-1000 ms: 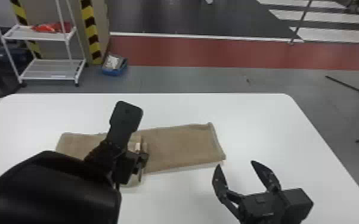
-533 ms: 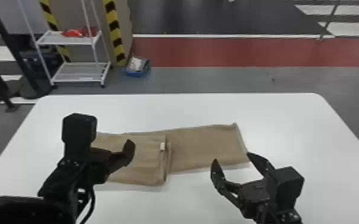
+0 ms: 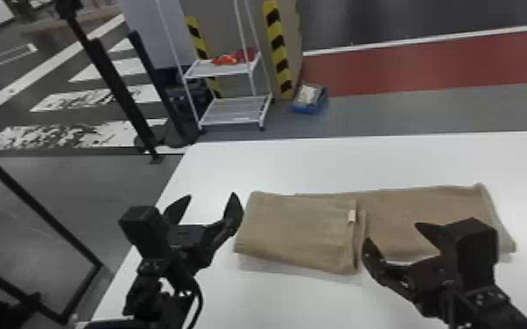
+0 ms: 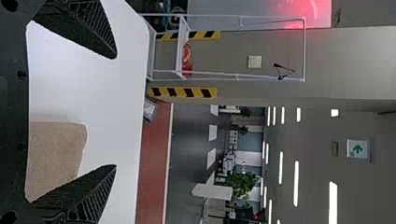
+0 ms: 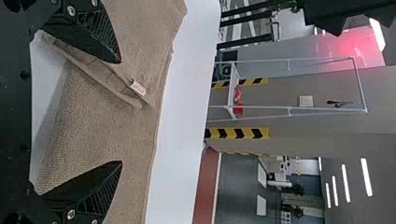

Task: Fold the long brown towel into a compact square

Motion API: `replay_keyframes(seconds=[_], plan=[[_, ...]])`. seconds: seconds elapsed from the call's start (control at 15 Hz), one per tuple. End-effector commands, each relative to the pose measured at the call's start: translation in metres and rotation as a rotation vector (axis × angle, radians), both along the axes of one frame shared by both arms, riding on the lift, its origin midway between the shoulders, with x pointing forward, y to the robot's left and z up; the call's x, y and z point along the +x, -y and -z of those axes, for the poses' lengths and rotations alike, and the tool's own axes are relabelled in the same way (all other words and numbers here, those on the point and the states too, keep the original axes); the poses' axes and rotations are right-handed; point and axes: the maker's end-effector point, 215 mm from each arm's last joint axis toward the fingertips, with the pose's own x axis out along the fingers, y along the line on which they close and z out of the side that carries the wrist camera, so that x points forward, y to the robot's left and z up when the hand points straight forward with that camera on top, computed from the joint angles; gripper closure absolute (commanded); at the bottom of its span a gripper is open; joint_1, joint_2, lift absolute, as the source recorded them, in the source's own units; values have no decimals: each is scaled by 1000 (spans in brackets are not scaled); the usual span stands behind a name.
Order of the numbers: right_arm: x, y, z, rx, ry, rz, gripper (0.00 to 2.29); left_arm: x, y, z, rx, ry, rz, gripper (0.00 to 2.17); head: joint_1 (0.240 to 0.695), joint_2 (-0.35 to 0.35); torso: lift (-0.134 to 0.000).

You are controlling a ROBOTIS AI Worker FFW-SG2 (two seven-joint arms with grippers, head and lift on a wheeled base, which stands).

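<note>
Towel [image 3: 297, 232] lies on the table [image 3: 328, 164], one end doubled over. Left gripper [image 3: 209, 198] and right gripper [image 3: 393, 233] hold nothing, fingers spread wide. Catching only an upper layer next could skew the fold.

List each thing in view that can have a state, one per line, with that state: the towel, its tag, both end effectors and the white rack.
Towel: partly folded, left part doubled over, right part lying flat
Tag: exposed
Left end effector: open, empty
Right end effector: open, empty
White rack: upright
</note>
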Motion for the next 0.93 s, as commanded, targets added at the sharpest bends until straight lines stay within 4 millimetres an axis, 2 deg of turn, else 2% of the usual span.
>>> replay_keyframes(seconds=[0.0, 0.13, 0.33, 0.67, 0.87], plan=[[0, 0, 10, -12, -34, 7, 124, 8, 14, 18, -40, -12, 40, 36, 695, 350, -126], [11, -3, 18, -24, -54, 0, 134, 9, 19, 26, -71, -13, 59, 36, 695, 350, -126], [19, -21, 16, -12, -54, -43, 140, 10, 19, 29, -82, 3, 60, 36, 695, 350, -126], [25, -55, 24, 30, -93, -158, 140, 11, 21, 37, -100, 5, 74, 36, 695, 350, -126], [32, -63, 36, 5, -111, -198, 144, 16, 24, 45, -112, 2, 80, 39, 695, 350, -126]])
